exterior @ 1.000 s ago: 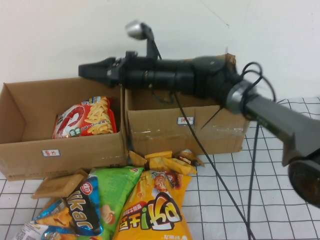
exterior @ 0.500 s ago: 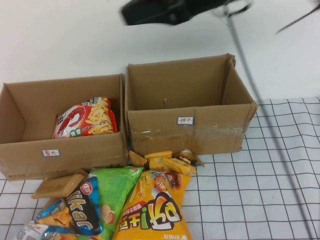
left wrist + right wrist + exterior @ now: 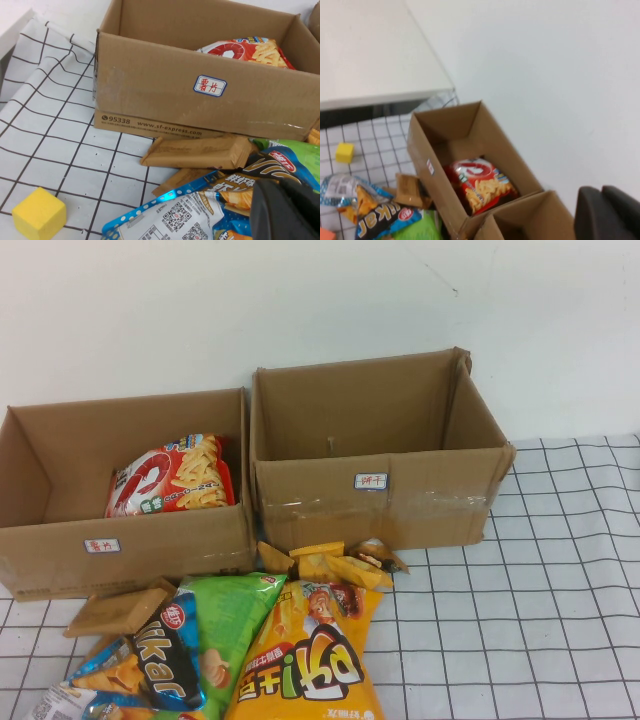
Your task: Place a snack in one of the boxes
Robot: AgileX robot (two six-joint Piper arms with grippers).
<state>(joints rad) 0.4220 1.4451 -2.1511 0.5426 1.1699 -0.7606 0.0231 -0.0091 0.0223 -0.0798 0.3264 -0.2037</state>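
We judge placement complete: snack (image 3: 172, 476) lies in the box (image 3: 120, 540) at nine o'clock. The left gripper (image 3: 285, 210) hangs over the front pile and the right gripper (image 3: 607, 212) high above the boxes; both are closed. Next: retreat.

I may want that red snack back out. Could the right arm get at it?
Probably yes. The snack lies uncovered in the open-topped left box, and the right gripper hangs high above it. The left gripper sits low over the bags.

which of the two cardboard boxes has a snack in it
The wider, lower box with the red-lettered label holds the red shrimp-stick bag; the taller taped box looks empty.
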